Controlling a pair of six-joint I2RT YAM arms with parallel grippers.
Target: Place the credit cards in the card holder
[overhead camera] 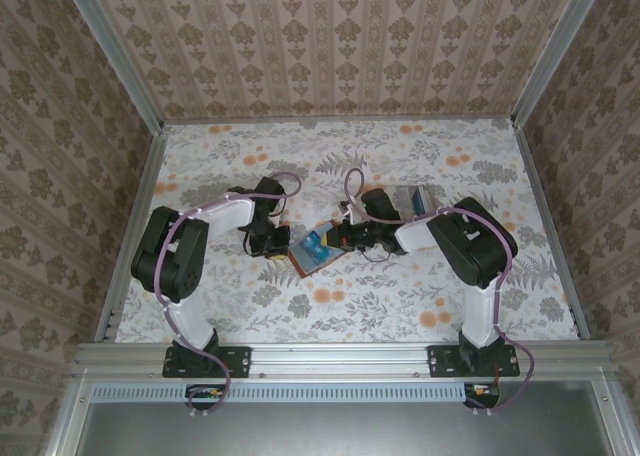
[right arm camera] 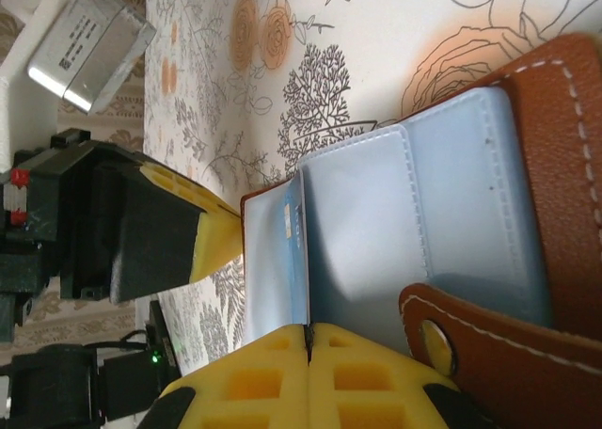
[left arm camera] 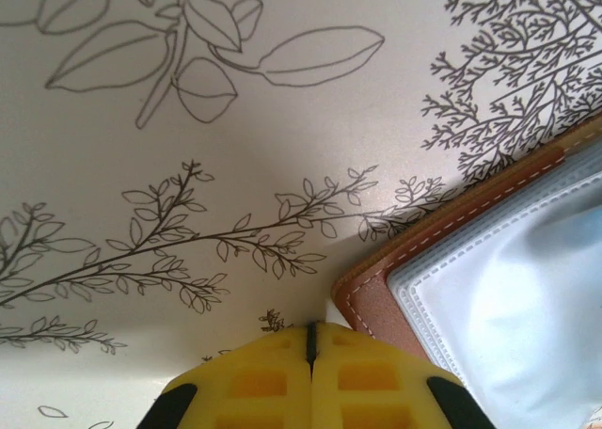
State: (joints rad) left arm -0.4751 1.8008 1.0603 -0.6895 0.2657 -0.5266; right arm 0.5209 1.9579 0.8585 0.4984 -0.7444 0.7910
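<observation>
While the card holder [overhead camera: 312, 250] lies opened on the leaf-printed cloth [overhead camera: 400, 306], it is flanked by both arms. The left gripper [left arm camera: 310, 354] is set at its left corner, and the right gripper [right arm camera: 308, 349] at its right side, over the inner pockets. Both pairs of yellow fingertips are seen pressed together with no gap. Nothing is held by the left pair, which is planted on the cloth just beside the holder's stitched brown edge. One blue-printed card [right arm camera: 292, 230] is seen in the pocket leaf on the holder's left half. That leaf's edge runs straight to the seam of the right fingertips, and it is pinched there. The loose cards [overhead camera: 416, 198] are stacked on the cloth to the right of the holder and farther from the arm bases, behind the right wrist and well apart from the holder. Their long axis appears to run roughly across the table, though this is too small to be fixed. The stack is judged to be far nearer the right arm, so the next pick would best be made from that side. The left arm is better placed for the holder to be pinned by it.
</observation>
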